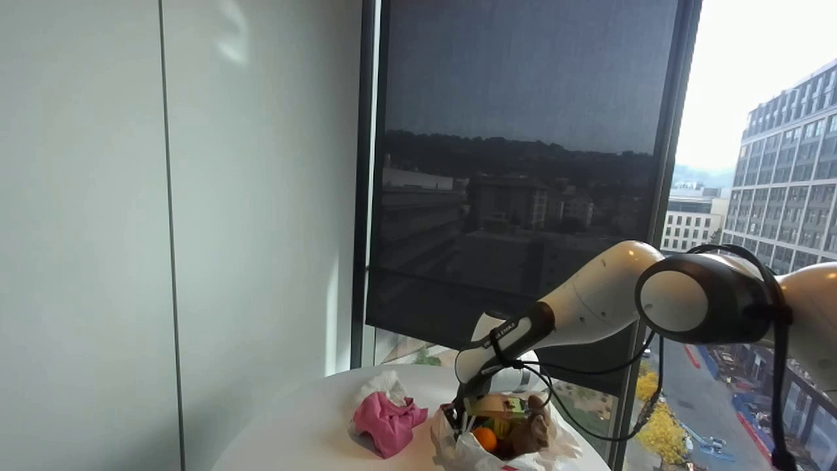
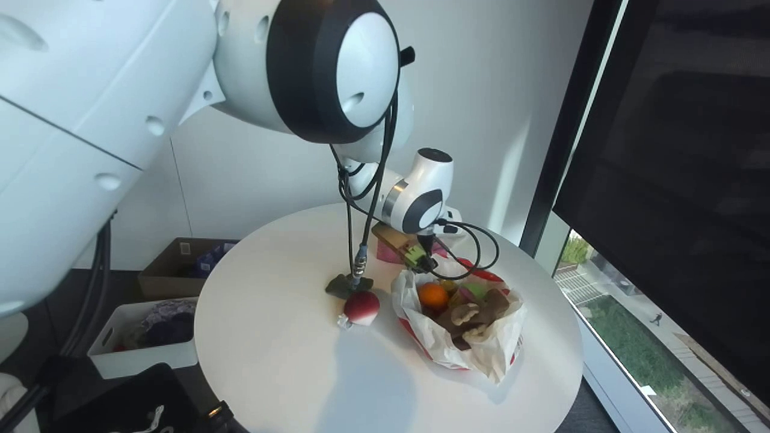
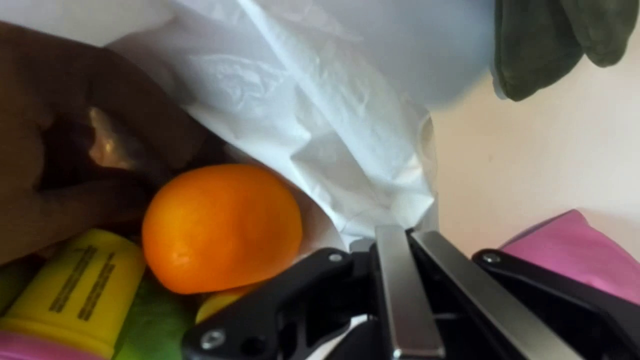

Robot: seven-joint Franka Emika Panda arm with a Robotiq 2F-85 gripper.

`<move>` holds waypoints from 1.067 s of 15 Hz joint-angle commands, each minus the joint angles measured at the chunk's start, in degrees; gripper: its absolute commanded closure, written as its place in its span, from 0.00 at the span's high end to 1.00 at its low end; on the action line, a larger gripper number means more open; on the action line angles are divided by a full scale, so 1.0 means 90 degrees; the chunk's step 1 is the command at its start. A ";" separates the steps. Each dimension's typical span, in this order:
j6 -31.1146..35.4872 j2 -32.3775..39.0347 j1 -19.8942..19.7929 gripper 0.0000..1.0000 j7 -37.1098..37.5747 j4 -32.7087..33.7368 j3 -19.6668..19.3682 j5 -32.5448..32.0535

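My gripper is shut, its two metal-faced fingers nearly together, at the rim of a white plastic bag. The bag's folds run into the fingertips, so it seems pinched there. The bag also shows in both exterior views. The gripper shows at the bag's edge in an exterior view. Inside the bag, an orange lies just beside the fingers. A yellow container with dark print and a brown plush-like thing lie in it too. The bag's bottom is hidden.
A pink cloth lies beside a crumpled white bag. A red-and-white turnip-like thing with dark green leaves lies near the bag. The round white table stands by a window. Bins stand on the floor. Cables loop from the wrist.
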 commanded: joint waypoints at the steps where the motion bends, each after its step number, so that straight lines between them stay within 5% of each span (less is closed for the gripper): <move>1: -0.0376 -0.0023 -0.0690 0.02 -0.0315 0.0446 0.0755 0.0967; 7: -0.0170 -0.0297 -0.0962 0.02 -0.0811 0.0569 0.1268 0.1735; 16: -0.0221 -0.0650 -0.0420 0.00 -0.0661 0.0304 0.0816 0.1183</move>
